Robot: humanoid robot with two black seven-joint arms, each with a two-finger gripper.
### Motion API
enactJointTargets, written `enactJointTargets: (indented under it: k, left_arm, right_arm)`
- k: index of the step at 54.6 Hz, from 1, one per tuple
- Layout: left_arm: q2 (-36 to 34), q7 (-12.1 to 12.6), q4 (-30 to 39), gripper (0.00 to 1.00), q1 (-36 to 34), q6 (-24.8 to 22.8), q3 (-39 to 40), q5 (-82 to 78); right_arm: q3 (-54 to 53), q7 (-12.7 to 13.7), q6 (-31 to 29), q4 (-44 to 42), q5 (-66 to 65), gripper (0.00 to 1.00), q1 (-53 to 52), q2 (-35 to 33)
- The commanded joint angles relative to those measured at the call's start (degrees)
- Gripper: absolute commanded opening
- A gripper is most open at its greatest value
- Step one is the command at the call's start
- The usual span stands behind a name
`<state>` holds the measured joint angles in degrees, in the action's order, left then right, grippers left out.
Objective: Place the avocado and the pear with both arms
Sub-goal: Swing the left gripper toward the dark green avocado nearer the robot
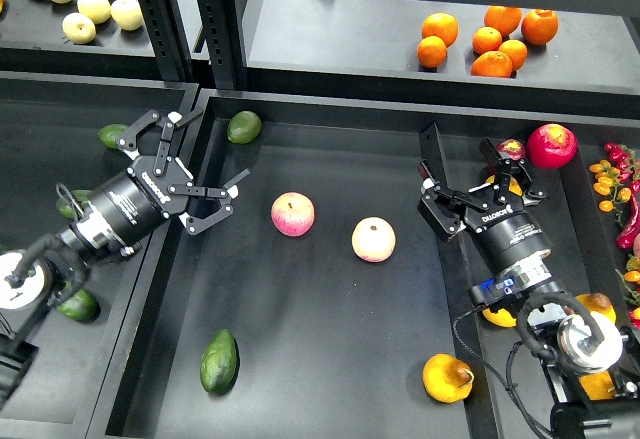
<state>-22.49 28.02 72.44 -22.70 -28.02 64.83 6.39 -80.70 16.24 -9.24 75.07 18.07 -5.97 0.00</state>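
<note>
The avocado (219, 361), dark green and glossy, lies at the front left of the middle tray (330, 359). The pear (446, 377), orange-yellow with a brown stem end, lies at the tray's front right, next to the divider. My left gripper (203, 157) is open and empty above the wall between the left bin and the middle tray, far behind the avocado. My right gripper (468, 174) is open and empty over the right divider, well behind the pear.
Two pink-and-yellow apples (292, 213) (373, 239) lie mid-tray. A smaller light-green avocado (243, 126) sits at the back left. More avocados (78, 305) lie in the left bin. Oranges (487, 39) sit on the back shelf. A red apple (552, 145) is in the right bin.
</note>
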Motion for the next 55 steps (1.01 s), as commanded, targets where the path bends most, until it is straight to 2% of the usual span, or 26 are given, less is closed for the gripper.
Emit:
enactJointTargets:
  k: [1, 9, 17, 28, 29, 36, 49, 55]
  left_arm:
    - [-6.85, -0.02, -0.19, 1.0, -5.24, 0.02, -8.74, 0.02]
    - [-12.75, -0.02, -0.28, 1.0, -11.74, 0.02, -19.38, -0.07]
    - [-13.72, -0.02, -0.28, 1.0, -15.62, 0.02, -25.19, -1.65]
    - [-14.51, -0.02, -1.07, 1.0, -21.59, 0.02, -34.15, -12.89]
    - [-14.51, -0.02, -1.16, 1.0, -24.12, 0.02, -37.99, -15.42]
    - [-14.6, -0.02, -1.6, 1.0, -32.92, 0.02, -48.56, -18.78]
    - [-13.98, -0.02, -2.65, 1.0, -47.16, 0.02, -63.59, -23.44]
    - [-12.67, -0.02, -2.74, 1.0, -51.39, 0.02, -69.66, -26.6]
  right_arm:
    - [-0.07, -0.07, 0.27, -0.1, -0.14, 1.0, -1.15, 0.0]
    - [-0.16, -0.07, 1.33, -0.18, -0.14, 1.0, -2.82, 0.0]
    - [-0.25, -0.07, 1.77, -0.27, -0.32, 1.0, -3.88, 0.0]
    - [-0.25, -0.07, 1.68, -0.27, -0.32, 1.0, -4.14, 0.0]
    - [-0.34, -0.07, 1.68, -0.27, -0.4, 1.0, -4.23, 0.0]
    - [-0.69, -0.07, 1.77, -0.36, -0.4, 1.0, -4.67, 0.0]
    - [-0.78, -0.07, 1.68, -0.36, -0.49, 1.0, -4.76, 0.0]
    - [-1.04, -0.07, 1.68, -0.54, -1.02, 1.0, -5.81, 0.0]
